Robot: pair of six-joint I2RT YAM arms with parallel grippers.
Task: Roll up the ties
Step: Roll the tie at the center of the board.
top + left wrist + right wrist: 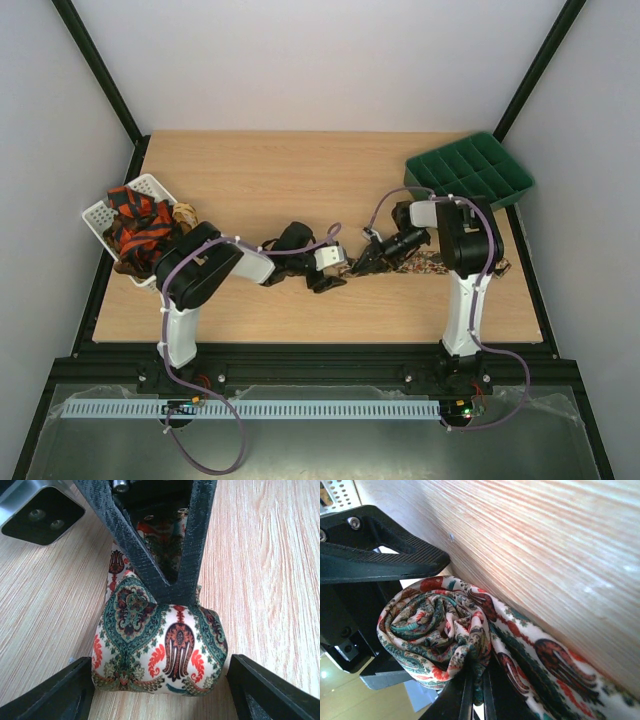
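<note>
While our right claw (476, 692) pinches the rolled tie (160, 647), our left claw (158, 682) gapes empty astride it. Its tail runs beneath the right.

Left pincer (333, 277) faces right pincer (360, 265) at tie (426, 266).

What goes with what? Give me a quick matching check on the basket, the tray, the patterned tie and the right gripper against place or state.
1. white basket
2. green tray
3. paisley tie
4. right gripper

A. far right corner of the table
B. partly rolled, mid-table
C. shut on the tie's rolled centre
D. left edge, red-and-black ties inside

Pairs: 1-D, 2-A, 3-B, 4-C
</note>
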